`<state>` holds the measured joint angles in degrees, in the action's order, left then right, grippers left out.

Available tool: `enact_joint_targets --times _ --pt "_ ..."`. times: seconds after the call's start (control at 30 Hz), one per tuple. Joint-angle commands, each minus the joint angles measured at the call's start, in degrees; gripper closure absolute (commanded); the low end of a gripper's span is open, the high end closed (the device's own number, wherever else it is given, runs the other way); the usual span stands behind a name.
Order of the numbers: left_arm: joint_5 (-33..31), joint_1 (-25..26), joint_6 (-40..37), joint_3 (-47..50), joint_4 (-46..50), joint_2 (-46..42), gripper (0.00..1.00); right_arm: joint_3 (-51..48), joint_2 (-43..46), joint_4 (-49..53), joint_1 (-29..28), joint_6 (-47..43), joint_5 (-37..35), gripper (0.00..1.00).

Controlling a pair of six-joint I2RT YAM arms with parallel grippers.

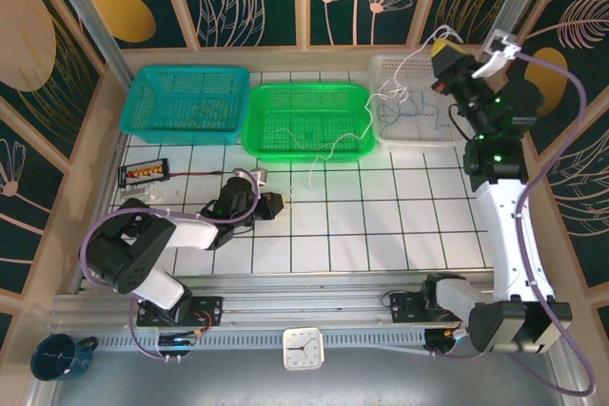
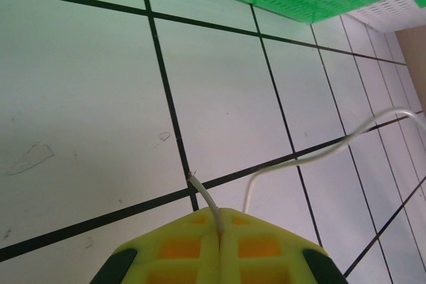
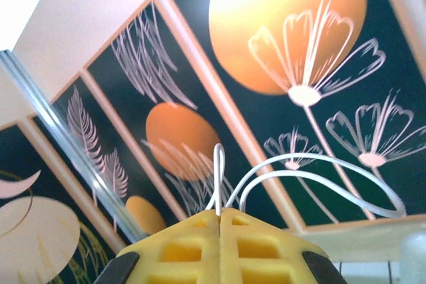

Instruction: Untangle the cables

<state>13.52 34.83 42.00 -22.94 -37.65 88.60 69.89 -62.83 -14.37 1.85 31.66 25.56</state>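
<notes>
Left gripper (image 2: 219, 221): being clamped on white cable (image 2: 319, 154) end.
Right gripper (image 3: 219, 221): being clamped on cable loop (image 3: 313, 177).
Cables (image 1: 404, 102): being judged light, limp; ends preferred.

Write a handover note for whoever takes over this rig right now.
Left gripper: shut on a white cable end, low over the tiled table.
Right gripper: shut on a white cable loop, raised above the white basket.
Blue cable lies in that basket, a white cable clump hangs above it; a white strand trails across the green basket.
Done: two strands gripped. Left: clump not yet separated.
</notes>
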Motion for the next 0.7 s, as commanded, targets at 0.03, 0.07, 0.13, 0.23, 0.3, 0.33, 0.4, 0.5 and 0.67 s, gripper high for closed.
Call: enact_joint_targets --times 0.03,0.07,0.13,0.23,0.3,0.33,0.4,0.5,0.67 --pt "-2.6 0.1 -1.3 0.8 2.6 -0.7 1.00 2.8 -0.3 -1.9 4.5 3.3 0.5 1.00" --pt "-2.9 0.1 -1.3 1.0 2.7 -0.7 1.00 2.7 -0.3 -2.1 5.3 3.9 0.8 1.00" --pt "-3.1 0.1 -1.2 1.4 2.7 -0.6 1.00 2.4 -0.7 -3.1 5.6 5.0 2.8 1.00" --pt "-1.9 0.1 -1.3 1.6 1.6 -0.9 1.00 0.7 -1.8 -4.7 4.1 5.8 7.5 1.00" --pt "-1.1 0.1 -1.9 1.6 0.9 -1.3 1.00 -0.6 -2.1 -3.8 1.1 3.5 8.6 1.00" --pt "-1.0 0.1 -2.2 1.4 1.1 -1.4 1.00 -1.2 -2.1 -2.8 -0.4 2.0 8.4 1.00" --pt "-0.4 0.1 -3.2 1.1 1.4 -1.9 1.00 -2.3 -2.1 -0.7 -4.5 -1.3 7.3 1.00" --pt "-0.3 0.1 -4.3 1.1 2.3 -3.0 0.92 -4.9 -2.2 -0.5 -8.7 -2.9 6.3 1.00" --pt "-0.6 0.1 -5.6 1.4 5.1 -6.1 0.70 -8.5 -3.0 -0.7 -13.1 -4.3 5.5 1.00"
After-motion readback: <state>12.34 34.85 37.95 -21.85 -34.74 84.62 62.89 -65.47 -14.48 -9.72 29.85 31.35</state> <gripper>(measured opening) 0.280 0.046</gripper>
